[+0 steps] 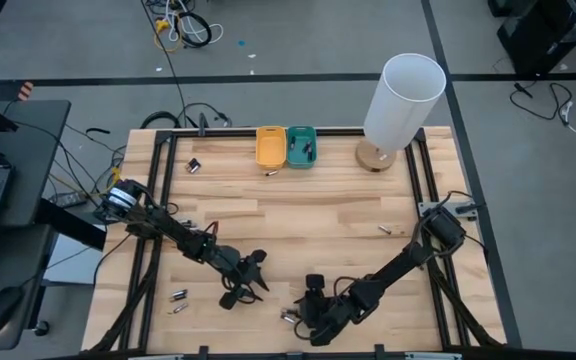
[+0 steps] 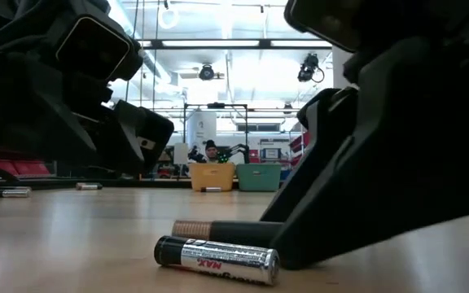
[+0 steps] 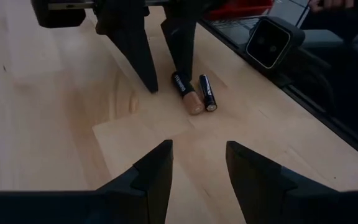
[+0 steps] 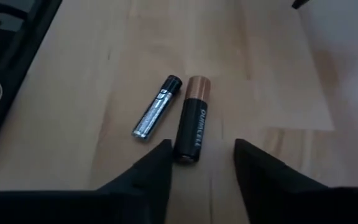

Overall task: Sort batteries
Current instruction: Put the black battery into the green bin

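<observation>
**Right gripper poised over a battery pair at the near edge**

Counter (image 1: 318, 215): pale wood planks, smooth and level, so round cells stayed put wherever dropped.

White tube (image 1: 403, 95): tall, matt, stood upright on a round wooden base at the far right corner, well clear of the work.

Right arm (image 1: 398, 265): reached in low from the right side, probably to bring its fingers level with cells lying flat. Left arm (image 1: 168, 232): stretched in from the left, seemingly waiting.

Yellow tray (image 1: 259, 146) and teal tray (image 1: 301, 129): small plastic rectangles, touching side by side at the far edge, likely one per battery size. Held a few dark cells in the teal one.

Right gripper (image 4: 204, 165): stood open, fingers spread wider than the cell ahead, closed on nothing. Looked lined up along the fatter cell for a pick.

Left gripper (image 3: 197, 165): also open and empty, hung near the pair without touching it.

Copper-top battery (image 4: 193, 121): black and copper, stubby, lay just ahead of the right fingers, its near end between their tips. Thin battery (image 4: 157, 107): silvery, glossy label, lay just beside it at a slight angle.

Loose batteries (image 1: 178, 302): scattered elsewhere, some close together, unsorted.
</observation>
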